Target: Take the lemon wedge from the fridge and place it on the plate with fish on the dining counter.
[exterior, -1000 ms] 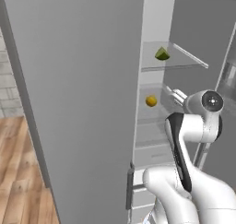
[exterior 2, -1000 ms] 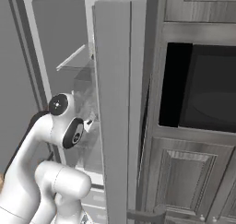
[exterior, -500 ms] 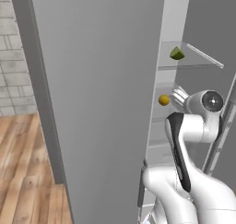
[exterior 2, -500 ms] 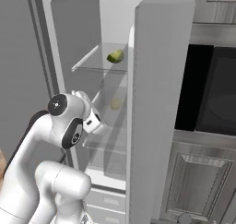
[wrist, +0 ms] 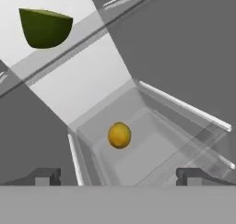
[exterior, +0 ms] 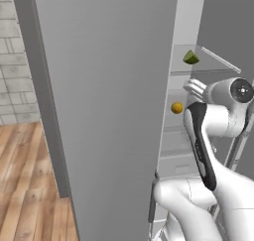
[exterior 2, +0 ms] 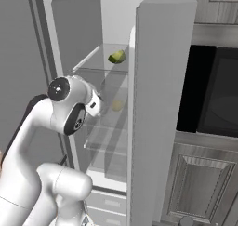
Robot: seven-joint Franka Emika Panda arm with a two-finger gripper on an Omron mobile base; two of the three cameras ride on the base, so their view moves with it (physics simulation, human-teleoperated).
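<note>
The fridge (exterior: 109, 111) is seen with its doors swung open, and its white inside with glass shelves is shown in both base views. The wedge (exterior: 190, 57) is placed on the upper glass shelf (exterior 2: 100, 64); in the right base view it (exterior 2: 117, 57) lies around the middle of that shelf, and in the hand view it (wrist: 45, 27) is seen at the upper left, resting on the glass. One shelf lower, a round orange-yellow fruit (exterior: 176, 107) is kept; in the hand view it (wrist: 119, 135) sits in the middle, inside a clear tray.

The arm is raised in front of the open fridge, and the gripper (wrist: 118, 174) is pointed into it, at the level of the lower shelf. Its jaws are held wide apart and nothing is gripped between them; the two dark tips (wrist: 44, 176) are seen at the bottom of the hand view, well apart from the round fruit and from the wedge. The wedge is located above the gripper and is not touched by it.

A dark oven (exterior 2: 214, 99) is built in the cabinets to the right of the fridge. A wooden floor (exterior: 25, 185) and a brick wall (exterior: 17, 71) are visible at the left.
</note>
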